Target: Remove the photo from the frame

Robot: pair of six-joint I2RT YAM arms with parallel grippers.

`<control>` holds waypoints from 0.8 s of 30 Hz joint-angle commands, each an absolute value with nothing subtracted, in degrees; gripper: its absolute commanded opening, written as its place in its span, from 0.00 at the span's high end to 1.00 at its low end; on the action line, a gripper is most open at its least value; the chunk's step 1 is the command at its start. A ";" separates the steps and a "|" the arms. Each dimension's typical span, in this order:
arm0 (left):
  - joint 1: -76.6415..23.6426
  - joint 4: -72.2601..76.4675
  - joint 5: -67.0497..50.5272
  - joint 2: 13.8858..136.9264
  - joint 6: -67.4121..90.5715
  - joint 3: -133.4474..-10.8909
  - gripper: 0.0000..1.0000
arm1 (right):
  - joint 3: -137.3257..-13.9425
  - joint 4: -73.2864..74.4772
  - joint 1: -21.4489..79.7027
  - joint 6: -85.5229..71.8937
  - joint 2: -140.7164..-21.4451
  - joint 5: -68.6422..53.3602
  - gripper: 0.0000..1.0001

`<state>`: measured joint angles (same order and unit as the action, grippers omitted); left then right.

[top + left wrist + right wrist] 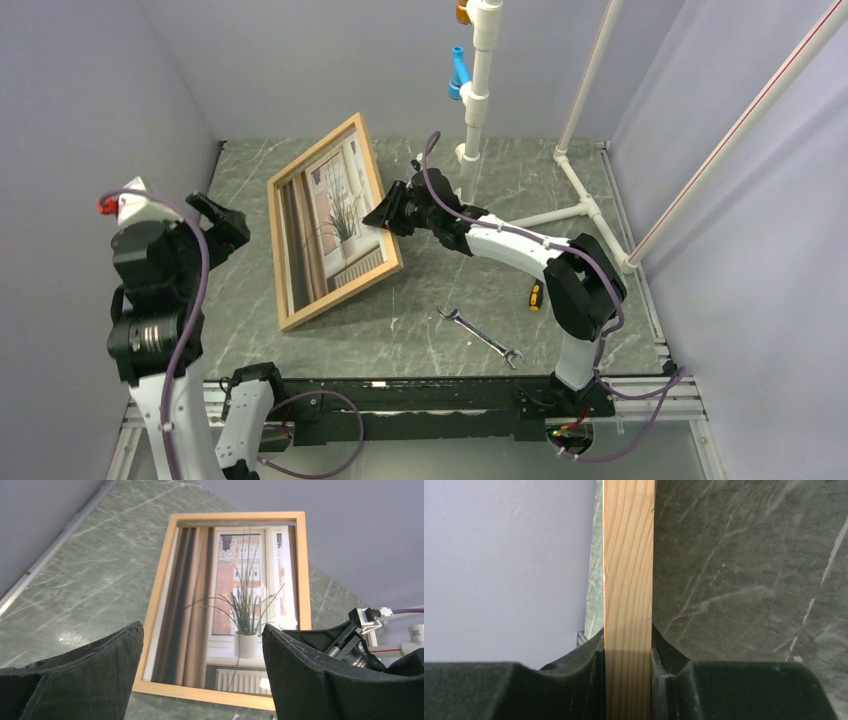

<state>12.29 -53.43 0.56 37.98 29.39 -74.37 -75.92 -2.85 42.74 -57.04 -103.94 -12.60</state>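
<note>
Within right claw point(384, 217), tilted pale-wood frame point(340, 297)

frame point(237, 517) on table point(420, 330), left-centre | photo point(330, 225) in frame | wrench point(480, 333) before-right of frame | screwdriver point(536, 295) right of wrench

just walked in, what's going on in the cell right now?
The right gripper is shut on one side strip of the frame, holding it tilted over the table. The photo sits in the frame, not yet taken out. The left gripper is open, apart from the frame and facing it.
</note>
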 commanded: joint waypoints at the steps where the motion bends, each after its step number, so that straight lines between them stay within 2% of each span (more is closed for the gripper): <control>1: 12.29 -45.89 -7.41 44.76 29.74 -76.13 0.10 | -74.74 -22.25 42.10 -60.78 -105.99 -7.55 1.00; 7: 12.30 -40.92 -11.88 53.35 27.48 -80.49 0.10 | -76.24 -31.27 42.22 -65.75 -114.97 -6.75 1.00; 14: 12.30 -36.74 -7.51 62.17 19.03 -80.79 0.12 | -83.37 -38.34 44.57 -66.67 -126.02 -5.61 1.00; 24: 9.22 -23.09 -1.05 59.99 12.51 -61.52 0.18 | -90.61 -41.03 48.78 -65.63 -136.13 -0.12 1.00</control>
<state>9.96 -30.15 -4.40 62.02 16.45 -65.67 -86.26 -35.68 47.24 -72.05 -133.58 -5.74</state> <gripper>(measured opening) 0.833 0.280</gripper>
